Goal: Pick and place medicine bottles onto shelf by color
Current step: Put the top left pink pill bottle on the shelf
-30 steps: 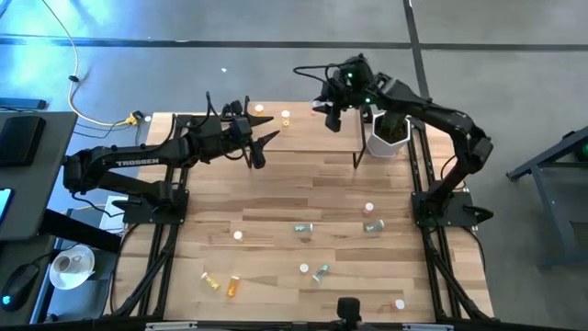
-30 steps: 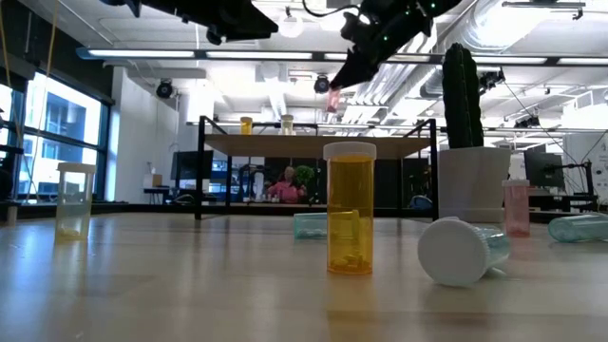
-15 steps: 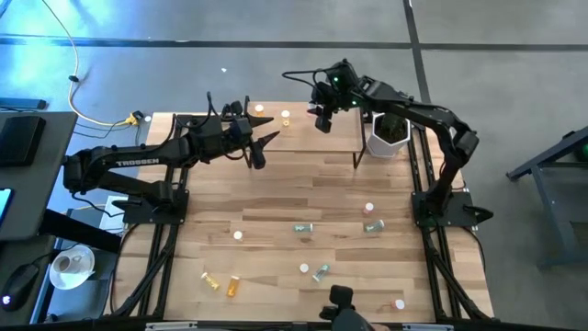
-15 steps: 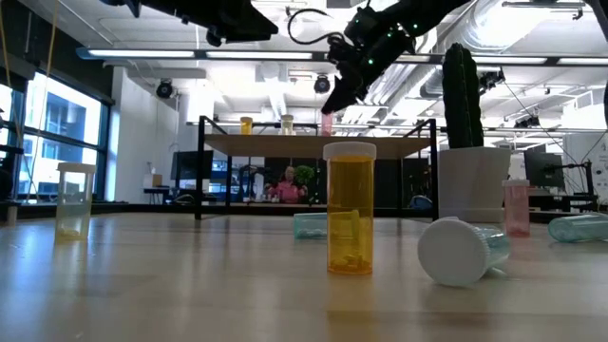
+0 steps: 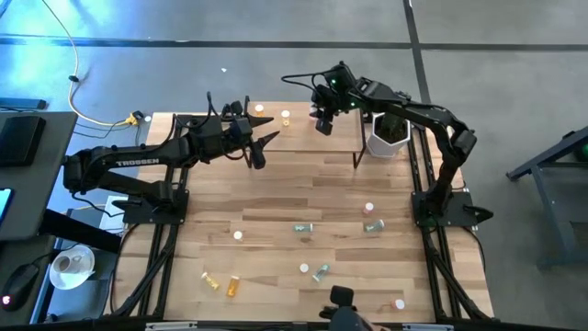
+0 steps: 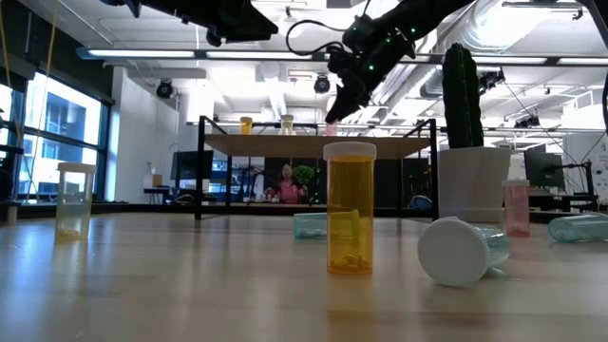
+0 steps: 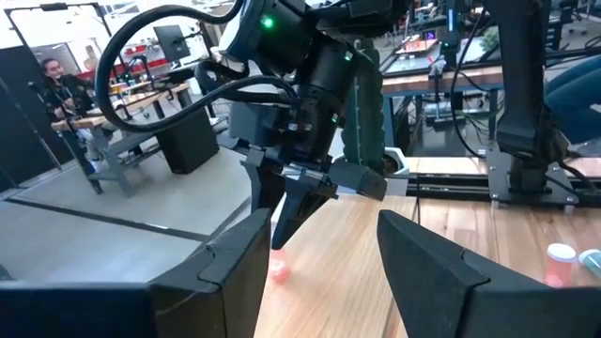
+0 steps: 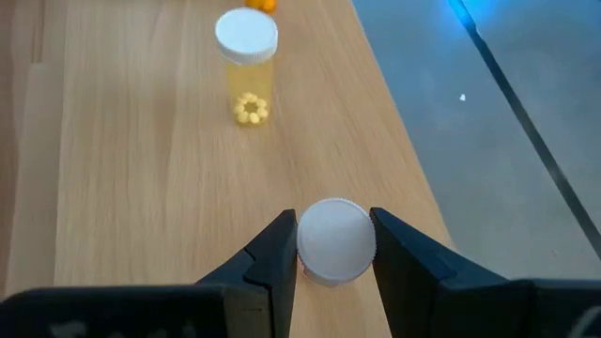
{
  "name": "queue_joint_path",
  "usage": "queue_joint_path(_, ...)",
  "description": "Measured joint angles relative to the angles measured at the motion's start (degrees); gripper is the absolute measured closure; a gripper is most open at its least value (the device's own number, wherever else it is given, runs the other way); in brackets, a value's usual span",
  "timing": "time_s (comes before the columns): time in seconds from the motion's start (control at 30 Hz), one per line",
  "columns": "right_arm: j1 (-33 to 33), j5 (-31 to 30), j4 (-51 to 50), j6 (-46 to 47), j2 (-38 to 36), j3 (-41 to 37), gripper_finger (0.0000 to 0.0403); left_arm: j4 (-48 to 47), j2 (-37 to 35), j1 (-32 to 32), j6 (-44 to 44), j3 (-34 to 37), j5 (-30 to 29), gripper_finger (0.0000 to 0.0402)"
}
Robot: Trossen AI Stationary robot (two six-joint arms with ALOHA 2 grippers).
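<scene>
A pink bottle (image 8: 336, 240) is gripped by its white cap between the narrowed fingers of the right gripper (image 5: 322, 122), over the shelf (image 5: 308, 140) at the table's 12 o'clock edge. A yellow bottle (image 8: 247, 66) is seen standing on the shelf, toward 9 o'clock from the gripper. The left gripper (image 5: 262, 147) is held with fingers apart and empty beside the shelf's 9 o'clock end. Other bottles (image 5: 304, 228) are scattered toward 6 o'clock.

Readable lettering: one brand name

"TROSSEN" stands in white capitals along the left arm (image 5: 138, 162), on the link well back from its gripper; nothing else in any view can be read.
</scene>
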State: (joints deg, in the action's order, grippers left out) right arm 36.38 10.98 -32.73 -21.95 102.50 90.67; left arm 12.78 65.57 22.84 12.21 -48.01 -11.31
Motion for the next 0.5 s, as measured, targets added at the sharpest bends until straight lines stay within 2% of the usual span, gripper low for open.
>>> queue_joint_path(0.33, 0.0, -1.53, -1.01, -0.03, -0.04, 0.0, 0.0296, -0.11, 0.01, -0.01, 0.0, 0.0, 0.02, 0.0213)
queue_joint_path(0.5, 0.0, -1.55, -0.89, 0.03, -0.04, -0.04, 0.0278, -0.16, 0.01, -0.01, 0.0, 0.0, 0.02, 0.0213)
